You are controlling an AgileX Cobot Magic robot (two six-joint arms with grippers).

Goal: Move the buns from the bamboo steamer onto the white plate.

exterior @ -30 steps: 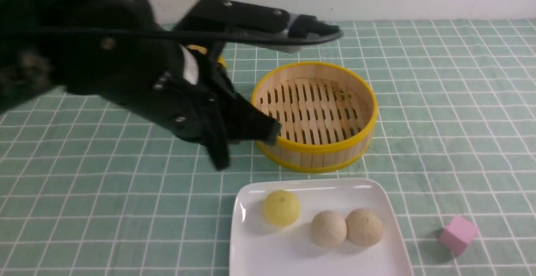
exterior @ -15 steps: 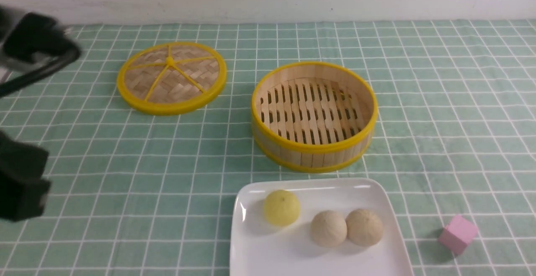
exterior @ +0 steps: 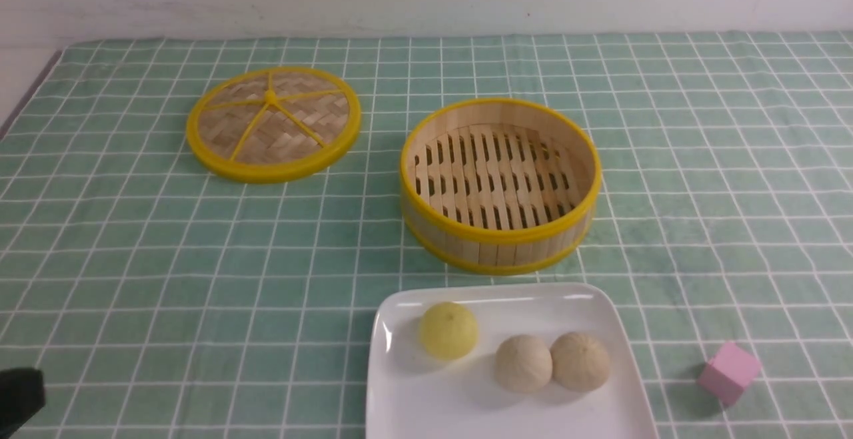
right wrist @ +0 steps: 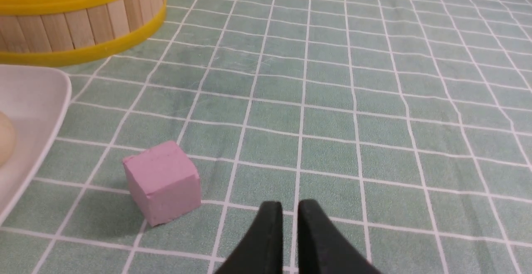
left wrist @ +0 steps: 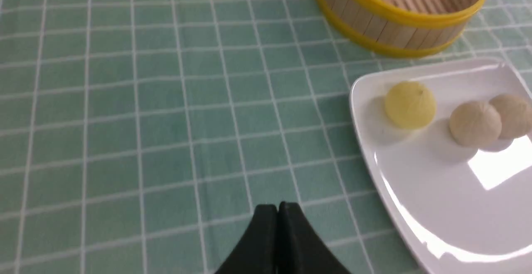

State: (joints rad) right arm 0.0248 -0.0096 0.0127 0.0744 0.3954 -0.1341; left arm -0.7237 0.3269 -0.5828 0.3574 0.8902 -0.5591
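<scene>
Pale yellow bun (exterior: 448, 330) on the white plate (exterior: 426, 406), near its far left corner. Cream-beige bun (exterior: 523, 363) toward the plate's middle, touching or nearly touching a slightly darker tan bun (exterior: 580, 360) on its right. Yellow one set apart from the pair. All three resting on the glossy surface, clear of the rim. Same trio visible from the left wrist camera: yellow (left wrist: 410, 104), cream-beige (left wrist: 475, 124), tan (left wrist: 513, 114) cut by the frame edge.

Bamboo steamer (exterior: 500, 234) just beyond the plate's far edge, upright, slatted floor bare, nothing inside. Small gap of cloth between steamer and plate. Woven lid (exterior: 273, 123) flat on the cloth, well to the left of the steamer and slightly farther back. Pink cube (exterior: 728, 372) on the cloth near the plate's right edge, not touching it. Green checked tablecloth (exterior: 166, 259) under everything.

Left gripper (left wrist: 277, 211) high over open cloth, left of the plate, fingertips pressed together, nothing between them. Only a dark corner at the front view's lower left edge, likely part of that arm. Right gripper (right wrist: 290, 211) over cloth beside the pink cube, fingers nearly together with a thin slit between, holding nothing. Cube apart from the fingertips.
</scene>
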